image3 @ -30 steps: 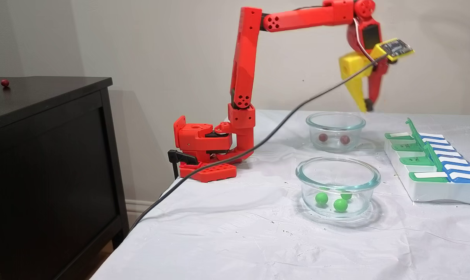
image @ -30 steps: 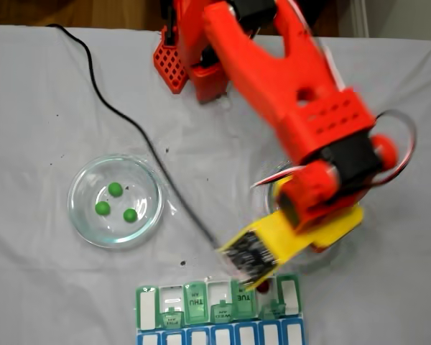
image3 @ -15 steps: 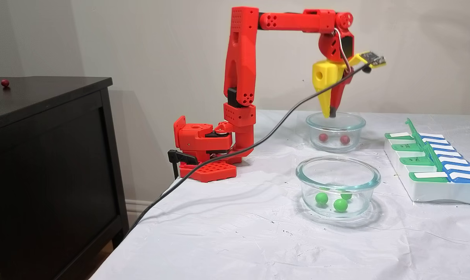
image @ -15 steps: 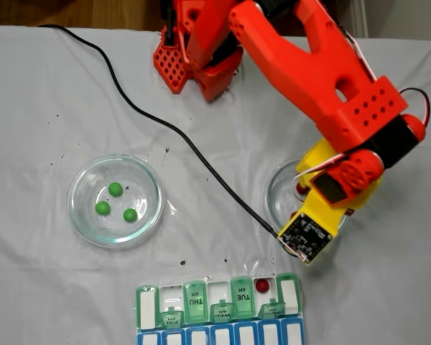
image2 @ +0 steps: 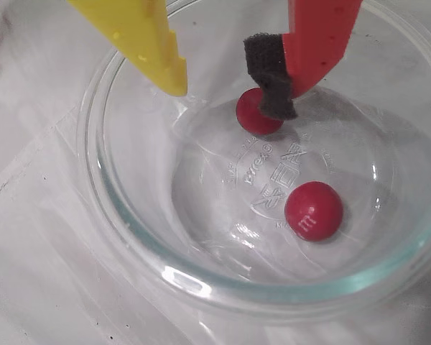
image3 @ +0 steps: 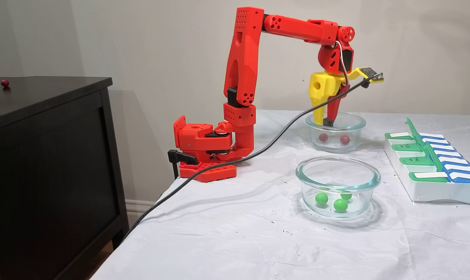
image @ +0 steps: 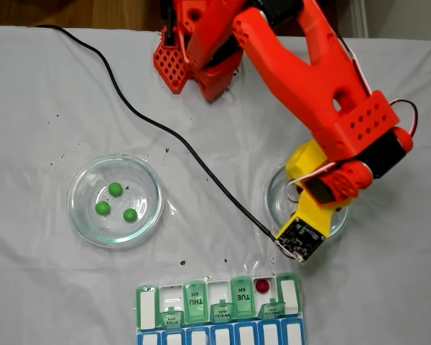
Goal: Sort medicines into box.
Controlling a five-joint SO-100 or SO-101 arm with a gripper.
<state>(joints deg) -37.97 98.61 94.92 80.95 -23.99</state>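
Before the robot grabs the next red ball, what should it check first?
1. Gripper open wide enough for a ball: ok, the yellow and red fingers stand well apart.
2. Gripper inside the glass dish: ok, both tips are below the rim.
3. Nearer red ball sits between the fingers: not ok, it lies below the red finger's black pad, off to one side.
4. Other red ball out of the way: ok, it rests apart, outside the fingers.
5. Open slot free in the pill box: ok, one slot holds a red ball and other lids are open.
6. Pad touching the ball: cannot tell.
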